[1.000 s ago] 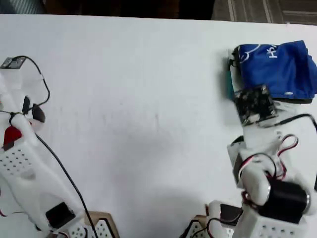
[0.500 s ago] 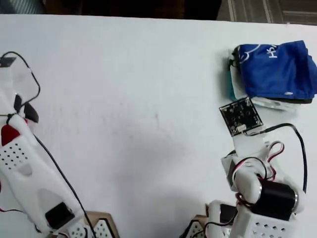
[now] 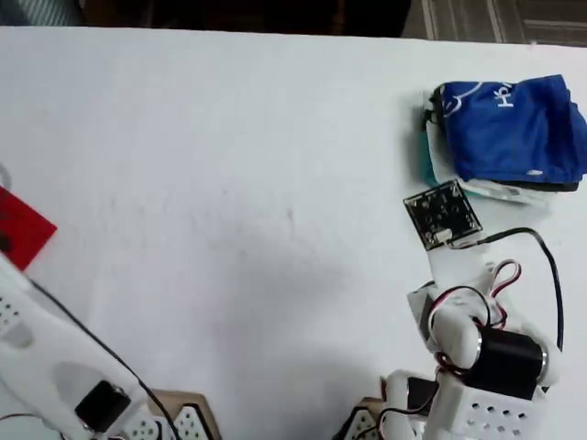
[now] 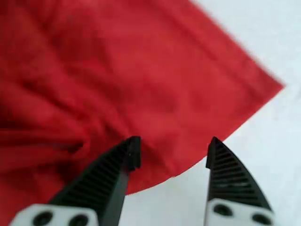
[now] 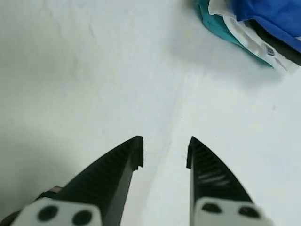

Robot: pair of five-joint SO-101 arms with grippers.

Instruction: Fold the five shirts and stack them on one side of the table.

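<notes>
white perforated arm shells (image 3: pixel 479 418), black cylindrical motor (image 3: pixel 507 359), red and black cables (image 3: pixel 553 275), square black circuit board (image 3: pixel 443 214), ribbed black fingers (image 4: pixel 110 172)

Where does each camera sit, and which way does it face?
High view: fixed above the table, looking down; the left arm and right arm show at its near edge.
Left wrist view: on the left arm, looking past its open fingers at the red shirt.
Right wrist view: on the right arm, looking past its open fingers toward the shirt stack.
Shared: the high view also shows the red shirt and the shirt stack.
</notes>
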